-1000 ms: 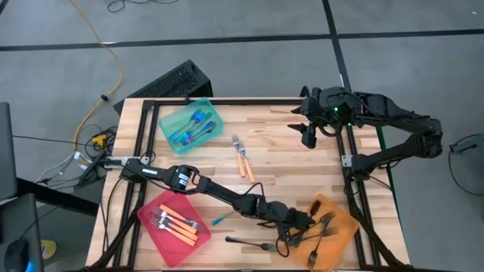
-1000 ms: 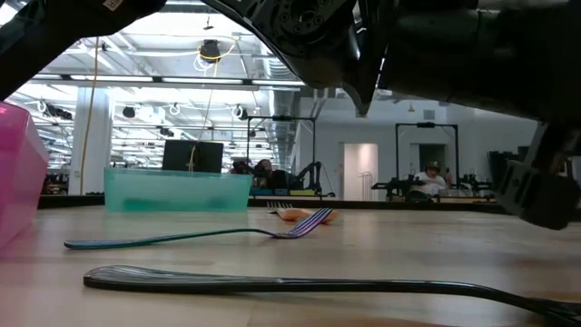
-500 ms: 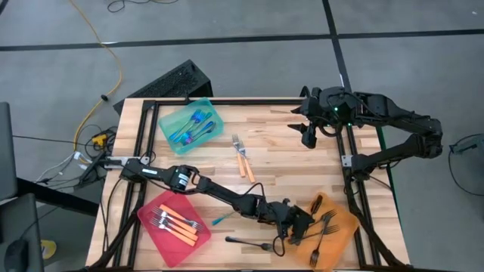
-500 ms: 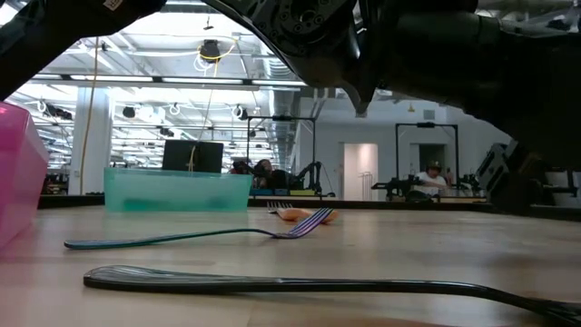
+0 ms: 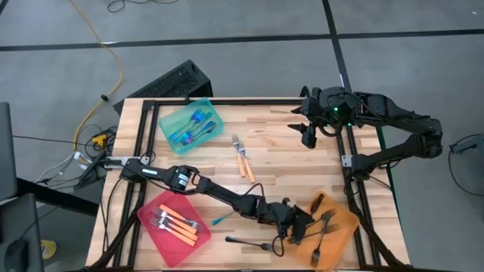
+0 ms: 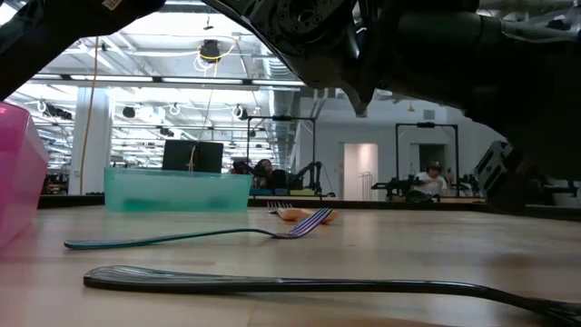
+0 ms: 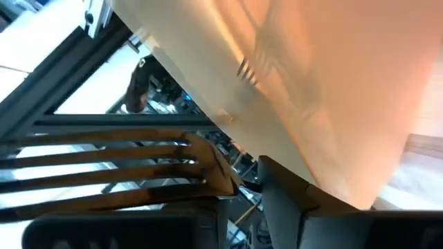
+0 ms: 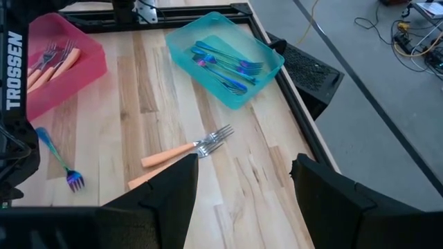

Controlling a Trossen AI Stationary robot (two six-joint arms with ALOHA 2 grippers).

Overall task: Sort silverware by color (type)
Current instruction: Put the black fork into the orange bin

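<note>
Reaching arm: left gripper (image 5: 296, 224) at the near rim of the orange tray (image 5: 344, 234); right gripper (image 5: 308, 134) waits at the far right edge, fingers spread wide.
Left tool state: cannot tell whether clenched or released; black fork tines (image 7: 104, 162) show just past its fingers.
Key relation: loose black fork (image 5: 249, 243) lies just beside the left gripper, long axis across the table.
Other silverware: blue fork (image 5: 221, 219) and orange forks (image 5: 243, 157) lie loose.
View difference: low view shows fork profiles.

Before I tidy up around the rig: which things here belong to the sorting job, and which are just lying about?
Job: two orange-handled forks, blue fork, black fork, teal tray, red tray, orange tray.

Lying about: black perforated box, yellow cable.
</note>
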